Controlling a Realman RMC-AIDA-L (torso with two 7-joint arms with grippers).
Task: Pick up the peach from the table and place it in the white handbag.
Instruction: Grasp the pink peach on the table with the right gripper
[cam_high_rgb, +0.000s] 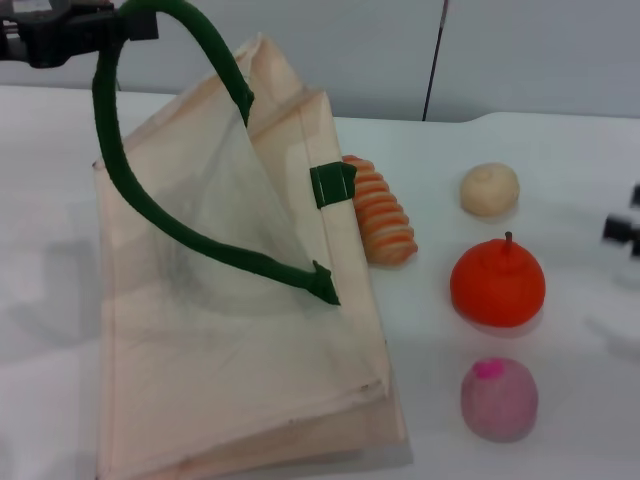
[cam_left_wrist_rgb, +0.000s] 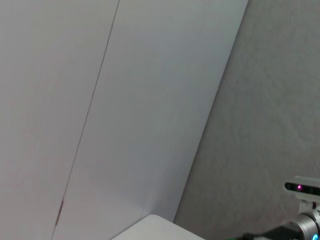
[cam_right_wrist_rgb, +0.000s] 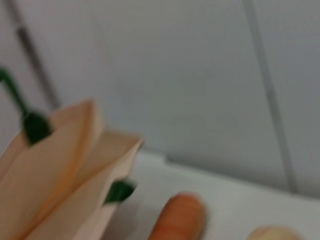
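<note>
Left gripper (cam_high_rgb: 55, 30): raised at the table's (cam_high_rgb: 580, 150) far left; clenched on the green handle (cam_high_rgb: 110, 150), by which the white handbag's (cam_high_rgb: 230, 370) mouth is held open.

Right gripper (cam_high_rgb: 625, 230): glimpsed at the right edge; jaws wide open.

Peach (cam_high_rgb: 499, 399): on the table near its front edge, right of the handbag, just in front of the orange fruit (cam_high_rgb: 497, 282). Bun (cam_high_rgb: 489, 189) behind that; ridged orange item (cam_high_rgb: 383, 222) beside the bag.
</note>
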